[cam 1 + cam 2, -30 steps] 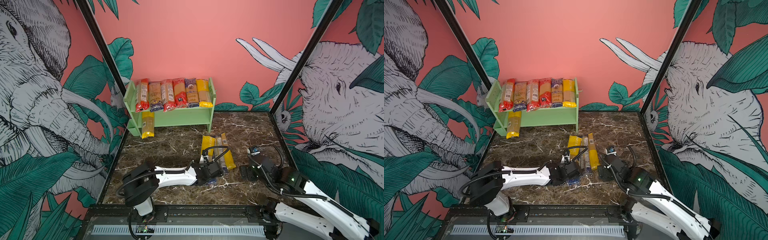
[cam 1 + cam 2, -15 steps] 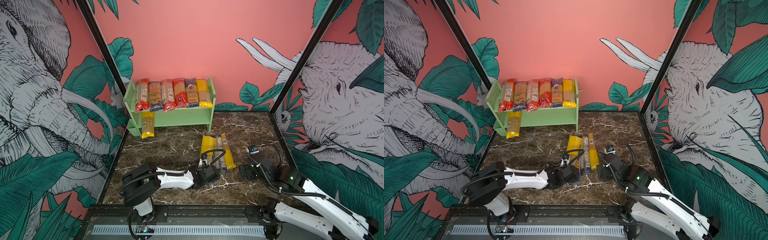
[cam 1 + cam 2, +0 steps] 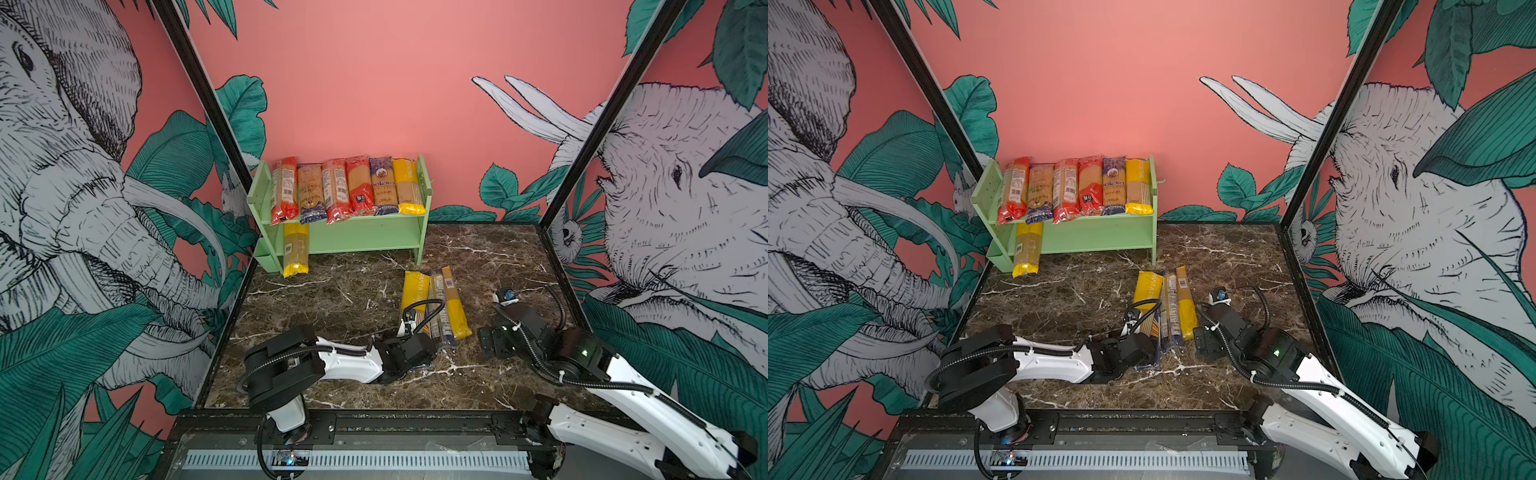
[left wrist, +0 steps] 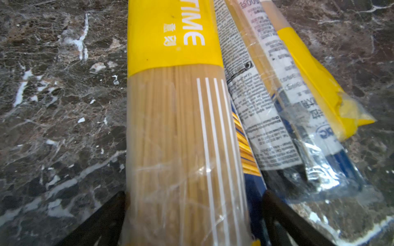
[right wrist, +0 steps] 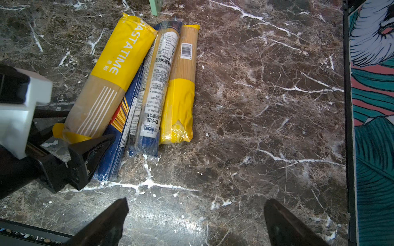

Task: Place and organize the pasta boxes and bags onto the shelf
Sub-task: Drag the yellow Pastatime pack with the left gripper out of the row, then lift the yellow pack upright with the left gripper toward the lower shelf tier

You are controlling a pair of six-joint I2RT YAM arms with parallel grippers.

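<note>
Straddling the near end of the yellow PASTA TIME pack [image 4: 174, 127], the left gripper [image 4: 194, 192] stands open, one jaw on either side, with the pack's long axis running toward the shelf [image 3: 365, 239]. That pack lies on the marble table [image 5: 255, 106] in front of the shelf, against three other packs [image 5: 157, 85]. The right gripper [image 5: 196, 204], also open, hangs over bare marble, and the shelf's lower board has room.
</note>
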